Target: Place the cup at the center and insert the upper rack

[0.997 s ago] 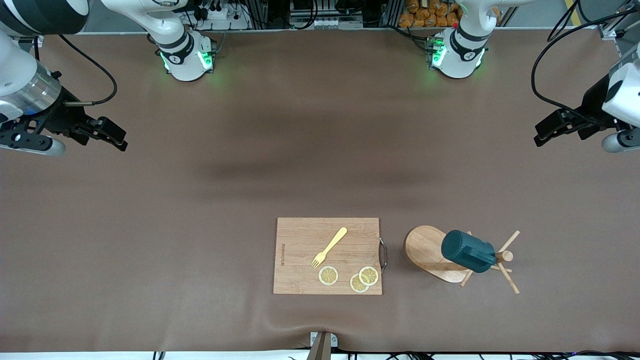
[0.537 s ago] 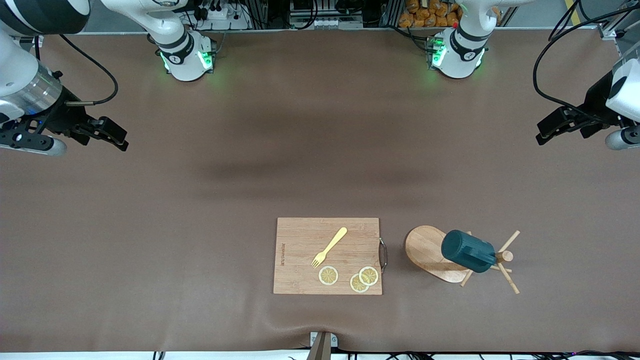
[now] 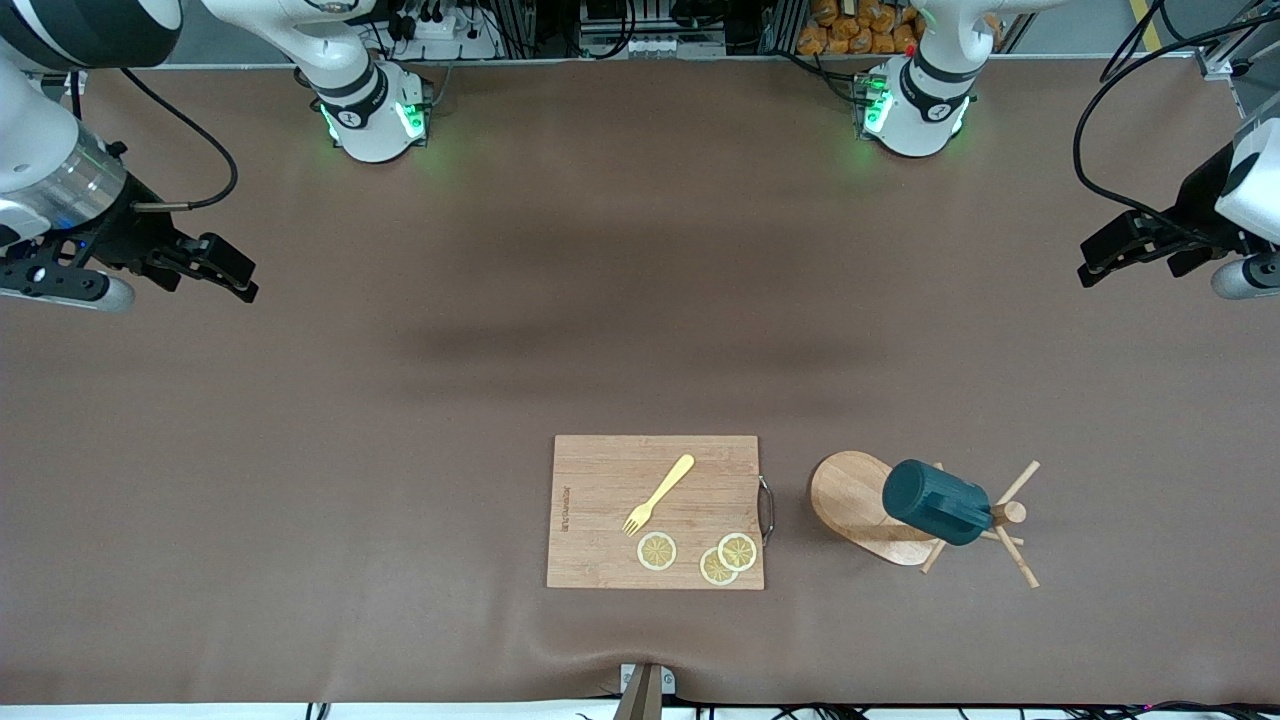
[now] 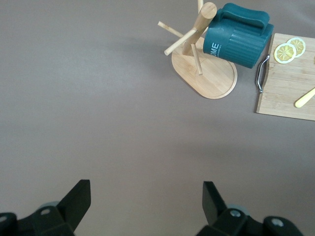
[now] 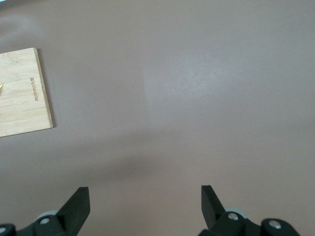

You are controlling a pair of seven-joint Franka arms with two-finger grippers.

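Hanging on a peg of the rack [image 3: 868, 508], the cup [image 3: 936, 502] sits tilted, well up off the table [image 3: 400, 420]. We see the rack standing upright on its oval base just beside the board [image 3: 655, 511], toward the left arm's end of the table. On the board lie a fork [image 3: 658, 494] and three lemon slices [image 3: 718, 555]. Our left gripper [image 3: 1110, 255] hovers over bare table toward the left arm's end, well apart from the rack, fingers [image 4: 78, 199] spread wide and holding nothing. Our right gripper [image 3: 215, 267] hovers over bare table at the right arm's end, well apart from the board, fingers [image 5: 78, 204] likewise spread and empty.
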